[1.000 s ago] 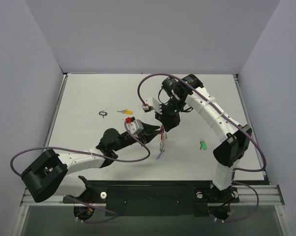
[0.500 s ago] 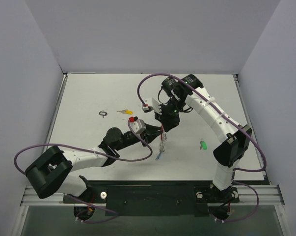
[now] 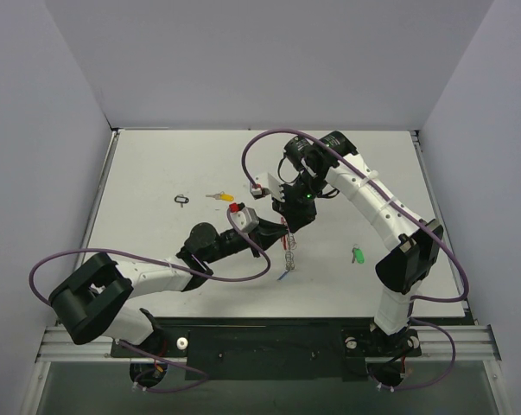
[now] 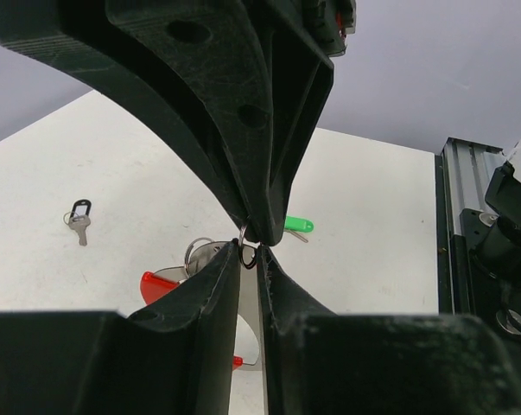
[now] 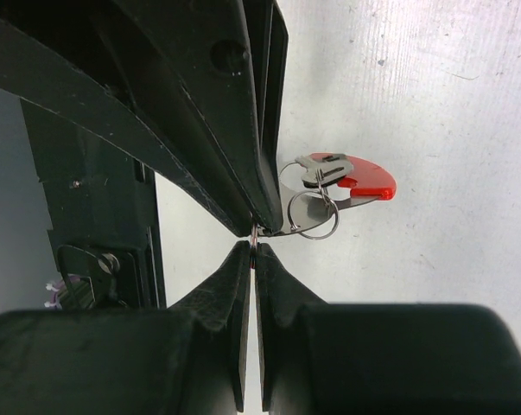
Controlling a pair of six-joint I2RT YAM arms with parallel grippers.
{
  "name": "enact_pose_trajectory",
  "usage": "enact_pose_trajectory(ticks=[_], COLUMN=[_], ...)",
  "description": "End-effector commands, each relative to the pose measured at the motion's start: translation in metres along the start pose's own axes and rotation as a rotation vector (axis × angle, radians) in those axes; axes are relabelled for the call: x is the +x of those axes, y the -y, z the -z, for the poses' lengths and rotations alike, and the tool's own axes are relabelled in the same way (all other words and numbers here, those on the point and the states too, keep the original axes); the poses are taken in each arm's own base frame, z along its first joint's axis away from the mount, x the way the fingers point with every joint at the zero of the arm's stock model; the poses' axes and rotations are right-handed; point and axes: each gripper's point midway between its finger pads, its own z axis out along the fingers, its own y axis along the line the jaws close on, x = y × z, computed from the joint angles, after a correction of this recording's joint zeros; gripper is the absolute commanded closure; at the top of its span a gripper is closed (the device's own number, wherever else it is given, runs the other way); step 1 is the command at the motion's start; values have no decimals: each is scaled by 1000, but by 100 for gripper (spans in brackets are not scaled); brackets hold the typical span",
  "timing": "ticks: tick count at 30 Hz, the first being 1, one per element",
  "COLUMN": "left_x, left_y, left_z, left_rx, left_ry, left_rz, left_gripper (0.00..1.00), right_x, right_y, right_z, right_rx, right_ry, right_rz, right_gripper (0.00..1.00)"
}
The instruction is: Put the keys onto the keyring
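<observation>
The keyring (image 3: 288, 252), a silver coil with a curved red piece (image 5: 364, 180), hangs over the table's middle with a blue key (image 3: 282, 277) at its low end. My right gripper (image 5: 254, 242) is shut on a thin wire ring at its top. My left gripper (image 4: 250, 253) meets it tip to tip from the left, jaws narrowed onto the same small ring. A green key (image 3: 358, 254) lies to the right and a yellow key (image 3: 219, 196) to the left. The green key (image 4: 297, 226) also shows beyond my left fingers.
A small black loop with a silver key (image 3: 182, 200) lies at the left of the table, also seen as the black loop (image 4: 79, 216) in the left wrist view. Purple cables arc over both arms. Grey walls close three sides.
My left gripper has stayed by the right gripper's tips, and its jaws have narrowed. The right gripper has held still with the keyring.
</observation>
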Motion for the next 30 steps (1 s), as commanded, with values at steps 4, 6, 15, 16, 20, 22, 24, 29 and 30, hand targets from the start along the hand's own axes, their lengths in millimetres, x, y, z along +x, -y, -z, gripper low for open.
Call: enact_pose_trajectory(ticks=[4, 6, 15, 16, 20, 22, 24, 29, 30], left_x=[-34, -35, -37, -38, -32, -31, -28, -33, -37], left_y=[0, 0, 1, 1, 2, 3, 3, 3, 1], left_z=[-8, -8, -8, -8, -8, -8, -7, -4, -3], left_rx=[15, 11, 13, 13, 23, 29, 33, 22, 2], left_ry=[107, 110, 119, 119, 100, 88, 75, 92, 109], left_rz=[-23, -19, -14, -14, -15, -18, -15, 5, 12], left_gripper=[76, 75, 76, 76, 82, 94, 100, 100, 100], right_x=[26, 26, 27, 27, 26, 26, 25, 23, 22], right_y=[-66, -66, -66, -66, -66, -66, -66, -68, -68], right_z=[22, 21, 21, 21, 22, 22, 22, 25, 25], right_rx=[-180, -181, -182, -181, -178, -179, -178, -177, -176], right_ry=[-96, -97, -100, -101, -97, -97, -94, -73, -68], right_rz=[-99, -100, -103, -101, -100, -99, -96, -82, -72], right_gripper=[100, 100, 100, 100, 100, 100, 100, 100, 97])
